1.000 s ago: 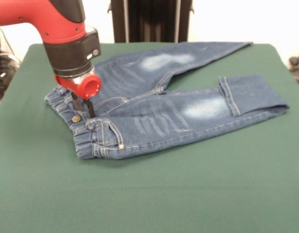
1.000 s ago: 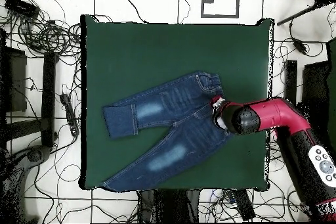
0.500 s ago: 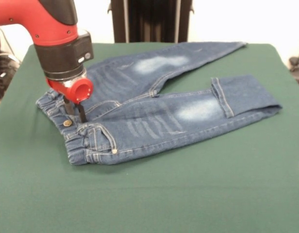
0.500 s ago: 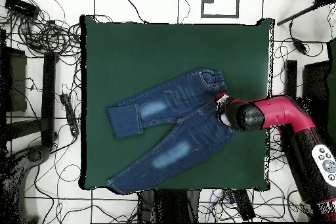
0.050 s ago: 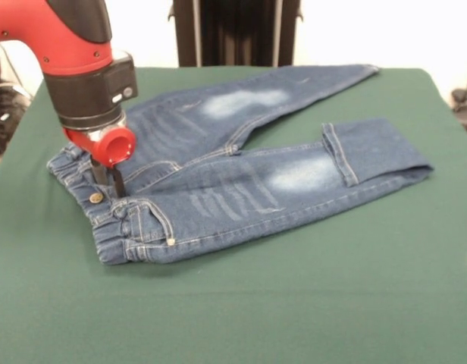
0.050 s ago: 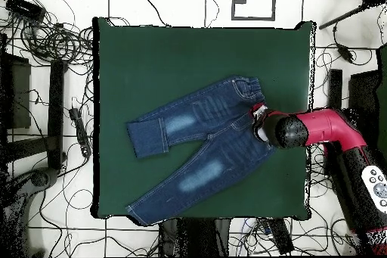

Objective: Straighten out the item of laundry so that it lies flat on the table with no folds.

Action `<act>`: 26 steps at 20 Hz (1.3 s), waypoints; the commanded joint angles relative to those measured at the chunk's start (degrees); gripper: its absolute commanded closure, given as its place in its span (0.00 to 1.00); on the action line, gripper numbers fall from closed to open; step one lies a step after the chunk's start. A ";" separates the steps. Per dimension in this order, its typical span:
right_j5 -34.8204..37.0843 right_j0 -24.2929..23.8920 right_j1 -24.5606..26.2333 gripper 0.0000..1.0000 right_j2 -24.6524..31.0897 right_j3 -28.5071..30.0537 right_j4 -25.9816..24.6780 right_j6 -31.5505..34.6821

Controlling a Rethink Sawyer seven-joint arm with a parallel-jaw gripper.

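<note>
One cuff fold at 3 o'clock remains on the jeans (image 5: 241,178), so the waistband pinched by the end effector (image 5: 108,180) is best dragged low across the worktop (image 5: 294,303).

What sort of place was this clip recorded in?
Probably a robotics lab: a large dark green felt-topped table under a red and black robot arm, with loose black cables strewn over a white tiled floor.

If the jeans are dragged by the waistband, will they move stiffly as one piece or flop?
The jeans would probably flop: one leg's cuff lies folded back. Probably light, a small pair on the broad table. The gripper sits at the waistband.
</note>
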 commanded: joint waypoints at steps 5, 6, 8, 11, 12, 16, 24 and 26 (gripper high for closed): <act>2.74 0.35 -0.02 0.00 -6.25 -10.96 -9.93 -27.10; 3.03 0.31 0.09 0.00 -6.08 -11.59 -9.78 -27.78; 3.11 0.32 0.06 0.00 -6.08 -11.72 -9.77 -28.03; 3.17 0.26 -0.19 0.00 -6.13 -11.56 -9.76 -28.18; 3.19 0.24 -0.12 0.00 -6.12 -11.72 -9.73 -28.41; 3.32 0.02 0.27 0.00 -6.01 -12.35 -9.46 -29.59; 2.87 -0.10 0.60 0.00 -6.22 -14.04 -9.15 -32.65; 2.85 -0.12 0.77 0.00 -6.23 -14.57 -8.96 -33.48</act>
